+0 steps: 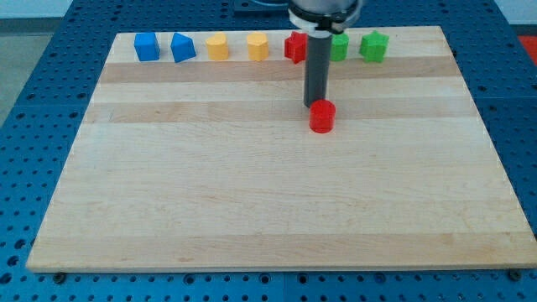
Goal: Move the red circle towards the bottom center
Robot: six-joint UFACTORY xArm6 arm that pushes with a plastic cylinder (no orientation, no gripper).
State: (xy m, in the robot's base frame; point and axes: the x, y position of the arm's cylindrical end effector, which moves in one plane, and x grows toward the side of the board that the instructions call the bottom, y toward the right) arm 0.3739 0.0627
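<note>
The red circle (322, 117) is a short red cylinder on the wooden board (252, 193), right of centre in the upper half. My tip (315, 105) stands just above it in the view, at its upper left edge, touching or nearly touching it. The dark rod rises straight up from there to the view's top.
A row of blocks lies along the board's top edge: a blue cube (147, 46), a blue angled block (182, 47), a yellow cylinder (217, 46), a yellow hexagon (258, 46), a red block (294, 46) partly behind the rod, a green block (339, 47) and a green star (374, 46).
</note>
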